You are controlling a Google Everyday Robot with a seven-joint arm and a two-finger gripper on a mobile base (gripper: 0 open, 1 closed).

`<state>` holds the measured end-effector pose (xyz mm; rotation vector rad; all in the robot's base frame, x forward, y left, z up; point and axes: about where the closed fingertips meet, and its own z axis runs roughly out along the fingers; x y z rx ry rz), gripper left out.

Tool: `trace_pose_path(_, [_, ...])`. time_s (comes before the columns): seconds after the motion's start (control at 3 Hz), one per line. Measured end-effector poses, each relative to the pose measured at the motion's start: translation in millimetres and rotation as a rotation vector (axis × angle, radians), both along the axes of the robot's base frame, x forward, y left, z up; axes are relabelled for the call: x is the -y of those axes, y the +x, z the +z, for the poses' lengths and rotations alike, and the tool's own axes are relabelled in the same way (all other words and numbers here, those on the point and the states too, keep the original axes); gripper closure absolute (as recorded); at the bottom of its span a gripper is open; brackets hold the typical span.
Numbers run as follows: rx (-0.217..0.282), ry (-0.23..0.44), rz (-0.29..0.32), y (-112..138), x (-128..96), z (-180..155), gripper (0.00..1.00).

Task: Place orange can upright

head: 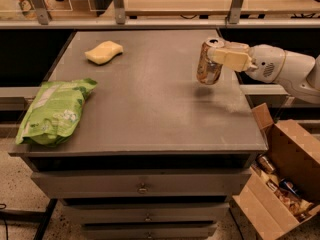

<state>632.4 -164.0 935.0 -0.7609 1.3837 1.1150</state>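
The orange can [208, 64] is a shiny golden-orange drink can with a silver rim. It is nearly upright, tilted slightly, just above the right side of the grey table [150, 109]. My gripper [222, 57] reaches in from the right on a white arm and is opening around the can's upper half. A faint shadow lies on the tabletop below the can.
A yellow sponge [103, 52] lies at the back left of the table. A green chip bag [54, 111] lies at the front left edge. An open cardboard box [280, 184] with cans stands on the floor to the right. Drawers sit below the tabletop.
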Motion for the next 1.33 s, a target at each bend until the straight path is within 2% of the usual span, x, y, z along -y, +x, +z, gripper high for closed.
trace_pose_path(0.67, [0.006,-0.053,-0.023,0,22,-30,0.12])
trace_pose_path(1.0, [0.006,-0.081,-0.026,-1,27,-37,0.00])
trace_pose_path(1.33, [0.006,-0.081,-0.026,-1,27,-37,0.00])
